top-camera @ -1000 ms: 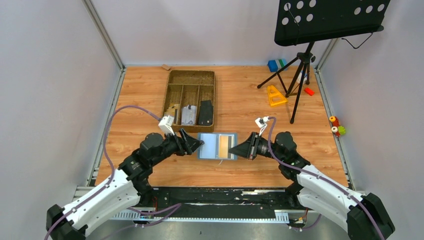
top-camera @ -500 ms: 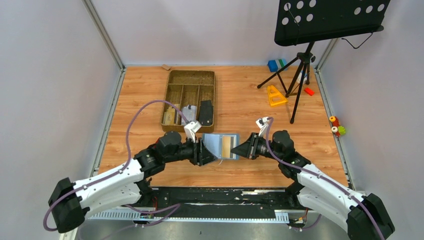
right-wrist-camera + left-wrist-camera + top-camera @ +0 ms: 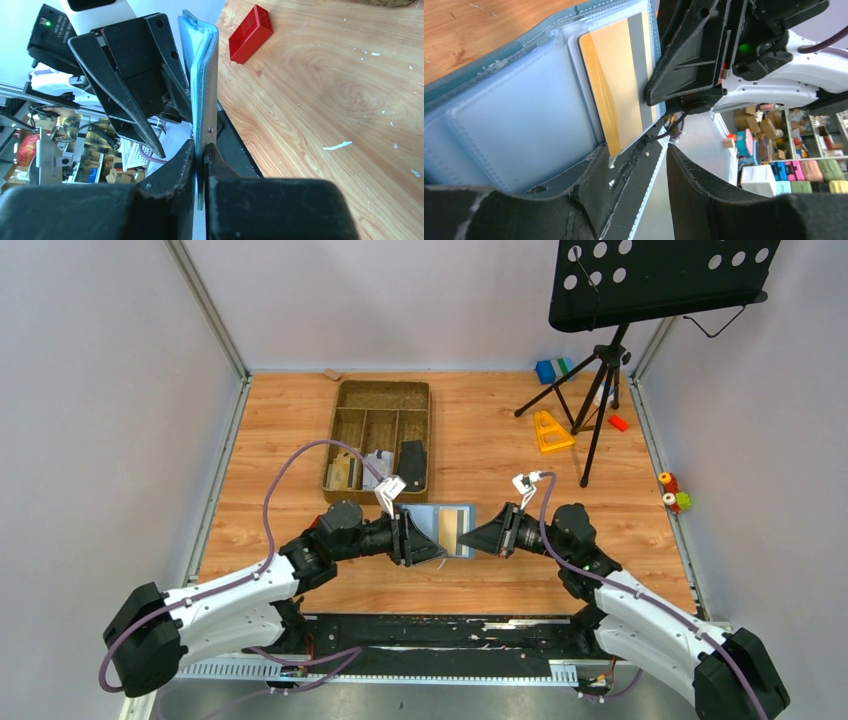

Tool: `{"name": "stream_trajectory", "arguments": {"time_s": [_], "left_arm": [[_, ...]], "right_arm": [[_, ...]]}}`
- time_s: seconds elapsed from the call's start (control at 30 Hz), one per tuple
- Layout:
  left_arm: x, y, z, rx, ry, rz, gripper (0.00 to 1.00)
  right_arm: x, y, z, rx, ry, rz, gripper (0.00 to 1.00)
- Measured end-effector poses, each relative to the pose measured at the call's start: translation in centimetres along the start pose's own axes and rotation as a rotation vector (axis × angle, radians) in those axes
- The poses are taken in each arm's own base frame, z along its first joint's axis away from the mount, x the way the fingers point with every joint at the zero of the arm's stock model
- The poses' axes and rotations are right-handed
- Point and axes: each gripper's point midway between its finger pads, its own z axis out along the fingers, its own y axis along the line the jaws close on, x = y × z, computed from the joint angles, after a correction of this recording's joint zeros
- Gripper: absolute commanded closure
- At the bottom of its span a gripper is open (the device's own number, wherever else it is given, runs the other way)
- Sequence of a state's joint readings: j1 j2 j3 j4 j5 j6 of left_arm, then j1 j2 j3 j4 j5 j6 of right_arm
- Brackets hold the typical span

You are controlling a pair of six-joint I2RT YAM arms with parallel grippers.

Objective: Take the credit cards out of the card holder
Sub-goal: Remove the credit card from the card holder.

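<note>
The card holder (image 3: 432, 514) is held off the wood, open, its pale blue pockets facing my left wrist camera. One tan credit card (image 3: 616, 80) with a grey stripe sits in the pocket nearest the right arm and shows from above as a tan credit card (image 3: 452, 528). My right gripper (image 3: 202, 152) is shut on the card holder (image 3: 204, 85), seen edge-on, at its right edge. My left gripper (image 3: 636, 167) is open, one finger lying against the pocket face by the card's lower corner, nothing between the jaws. From above, the left gripper (image 3: 430, 545) covers the holder's left half and the right gripper (image 3: 472, 537) its right edge.
A brown divided tray (image 3: 380, 385) with small items stands behind the holder. A music stand tripod (image 3: 600, 390), a yellow triangle (image 3: 552, 430), a blue-and-green block (image 3: 552, 370) and a small red piece (image 3: 618, 422) are at the back right. A red block (image 3: 250, 32) lies on the wood.
My left arm has swung right, from the holder's left edge to over its left half, and its jaws have narrowed. The right gripper has kept its grip in place.
</note>
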State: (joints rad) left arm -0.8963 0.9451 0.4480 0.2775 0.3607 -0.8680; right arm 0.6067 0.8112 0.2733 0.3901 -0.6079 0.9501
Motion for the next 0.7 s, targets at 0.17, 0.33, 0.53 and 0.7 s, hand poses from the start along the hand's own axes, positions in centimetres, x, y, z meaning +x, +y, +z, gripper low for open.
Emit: {"name": "stream_trajectory", "arguments": {"time_s": [0.17,0.33,0.53,0.7], "left_arm": [[-0.1,-0.2,-0.3,0.044,0.002,-0.046,0.56],[0.0,-0.3,-0.8,0.104,-0.009,-0.096,0.72],[0.1,-1.5,-1.2,0.182,-0.004,-0.121,0.71],[0.3,-2.4,-1.6,0.227,0.020,-0.128,0.77]], "right_arm": [[0.0,0.4,0.1,-0.042,-0.010,0.028,1.00],[0.0,0.9,0.2,-0.089,-0.006,0.059,1.00],[-0.2,1.6,0.6,-0.140,0.006,0.070,1.00],[-0.4,2.3,0.9,-0.171,-0.004,0.060,1.00]]}}
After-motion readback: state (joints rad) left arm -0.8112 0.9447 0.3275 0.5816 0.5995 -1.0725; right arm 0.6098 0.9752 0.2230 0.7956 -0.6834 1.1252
